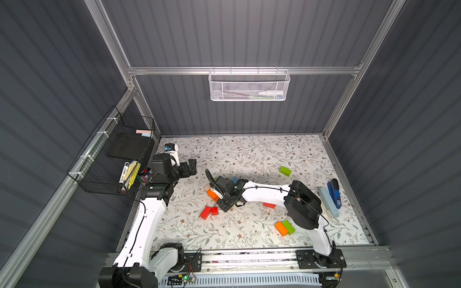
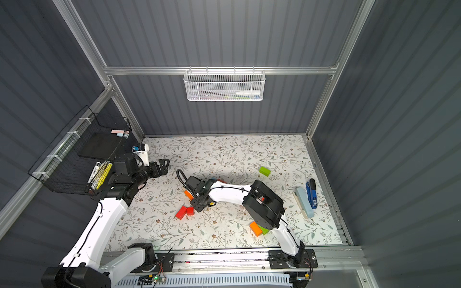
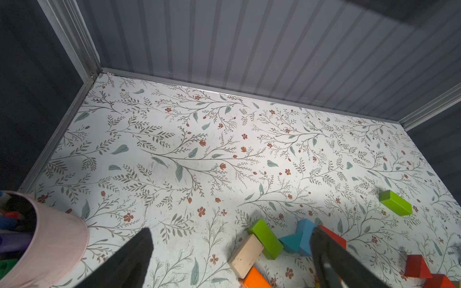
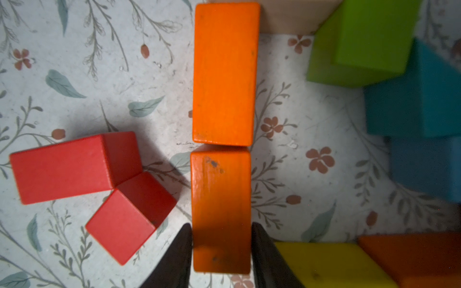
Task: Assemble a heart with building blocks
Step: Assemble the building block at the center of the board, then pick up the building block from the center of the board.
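Note:
My right gripper [image 4: 222,229] reaches over the middle of the table, and I see no gap between its fingers and the sides of an orange block [image 4: 220,194]. That block lies end to end with a second orange block [image 4: 224,74]. Around them lie tan [image 4: 287,17], green [image 4: 369,32], teal [image 4: 411,104], blue [image 4: 429,167] and yellow [image 4: 331,264] blocks. A red brick [image 4: 62,169] and a red cube [image 4: 122,229] touch each other off to one side. My left gripper [image 1: 192,165] hangs open and empty above the table's left side.
A lone green block [image 1: 285,171] lies far right. An orange block [image 1: 281,228] and a green block [image 1: 288,226] sit near the front. A blue stapler [image 1: 334,193] and a pale box [image 1: 329,202] line the right edge. A pink cup [image 3: 62,239] of markers stands left.

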Controlling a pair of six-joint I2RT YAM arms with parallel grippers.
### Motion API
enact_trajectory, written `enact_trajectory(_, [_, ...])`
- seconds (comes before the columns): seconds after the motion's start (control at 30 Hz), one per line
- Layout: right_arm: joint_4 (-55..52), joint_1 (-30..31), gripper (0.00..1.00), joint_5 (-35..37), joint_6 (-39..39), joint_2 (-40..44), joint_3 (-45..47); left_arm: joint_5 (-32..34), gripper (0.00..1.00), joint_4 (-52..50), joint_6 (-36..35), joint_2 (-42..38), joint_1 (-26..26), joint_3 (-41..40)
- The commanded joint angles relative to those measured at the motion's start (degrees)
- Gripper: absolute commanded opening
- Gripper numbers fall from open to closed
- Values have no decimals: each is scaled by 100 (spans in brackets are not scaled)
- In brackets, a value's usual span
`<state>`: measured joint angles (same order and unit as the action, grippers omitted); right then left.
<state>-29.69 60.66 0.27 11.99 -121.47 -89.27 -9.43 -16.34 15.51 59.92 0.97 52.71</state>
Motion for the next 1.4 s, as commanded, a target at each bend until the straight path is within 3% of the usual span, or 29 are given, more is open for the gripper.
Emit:
enact_trajectory(0.0, [-89,36,47,97,-56,191,-152,-145,99,68,-91,52,43,-59])
enact_trajectory(0.27, [-7,60,55,-20,-247,768,105,-162,99,78,-92,16,43,-65])
enact_trajectory(0.5, [154,95,54,-1072,-1025,1299,480,-204,99,146,-87,98,43,-53])
enact_trajectory(0.83, [51,112,54,-1590,-2126,926,296,113,99,9,88,175,95,17])
enact_trajectory(1.37, [-276,444,56,-623,-2886,-276,-735,1338,99,-272,522,9,360,-47])
